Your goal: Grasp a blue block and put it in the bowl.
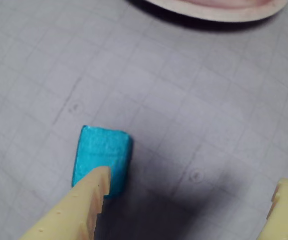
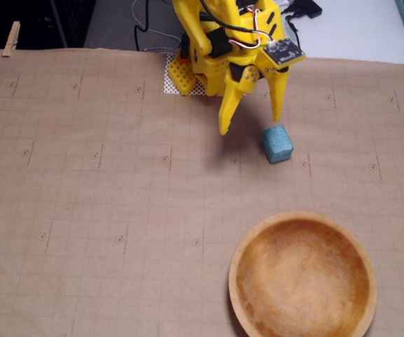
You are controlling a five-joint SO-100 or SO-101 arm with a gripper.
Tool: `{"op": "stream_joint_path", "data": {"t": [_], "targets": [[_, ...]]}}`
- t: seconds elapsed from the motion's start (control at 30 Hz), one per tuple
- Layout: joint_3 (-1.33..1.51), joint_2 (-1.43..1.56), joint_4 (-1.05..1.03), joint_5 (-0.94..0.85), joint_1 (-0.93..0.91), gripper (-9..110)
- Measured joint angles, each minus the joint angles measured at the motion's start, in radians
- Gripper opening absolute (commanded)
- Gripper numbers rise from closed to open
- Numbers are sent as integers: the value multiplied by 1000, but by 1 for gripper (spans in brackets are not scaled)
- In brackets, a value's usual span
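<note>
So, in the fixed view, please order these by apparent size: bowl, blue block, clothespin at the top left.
1. the bowl, by far the largest
2. the blue block
3. the clothespin, longer than the block but thinner, so this pair is close

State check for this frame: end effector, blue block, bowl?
end effector: open, holding nothing, fingers above the mat.
blue block: on the mat, ungrasped, beside one finger rather than between them.
bowl: upright, empty, apart from the block.

close wrist view, high fixed view
</note>
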State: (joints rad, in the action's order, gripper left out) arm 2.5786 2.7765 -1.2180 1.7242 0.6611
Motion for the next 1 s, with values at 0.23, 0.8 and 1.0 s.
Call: {"op": "stream_joint_path", "data": {"t": [0.23, 0.8, 1.0], "targets": [[0, -3, -3, 28, 117, 41], [2, -3, -3, 382, 328, 41], [12, -3, 2, 451, 318, 41]]}}
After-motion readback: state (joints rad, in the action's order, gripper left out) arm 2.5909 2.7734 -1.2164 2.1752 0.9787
